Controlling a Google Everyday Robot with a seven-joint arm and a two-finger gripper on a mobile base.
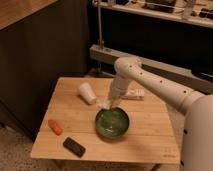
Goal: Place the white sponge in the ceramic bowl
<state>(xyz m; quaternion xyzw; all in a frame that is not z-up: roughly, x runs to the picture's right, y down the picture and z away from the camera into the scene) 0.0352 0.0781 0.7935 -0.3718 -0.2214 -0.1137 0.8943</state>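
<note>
Black slab [74,147], 7 o'clock on bench [150,137]; ceramic bowl [111,123] centre; tool [106,103] over its 11 o'clock rim, grip state cannot be told, white sponge [103,106] apparently at its tip; advise shifting toward 5 o'clock before release.

Lab-like room: metal racking [150,14] behind a wooden table [147,136], end effector [107,104] above the bowl [113,125].
</note>
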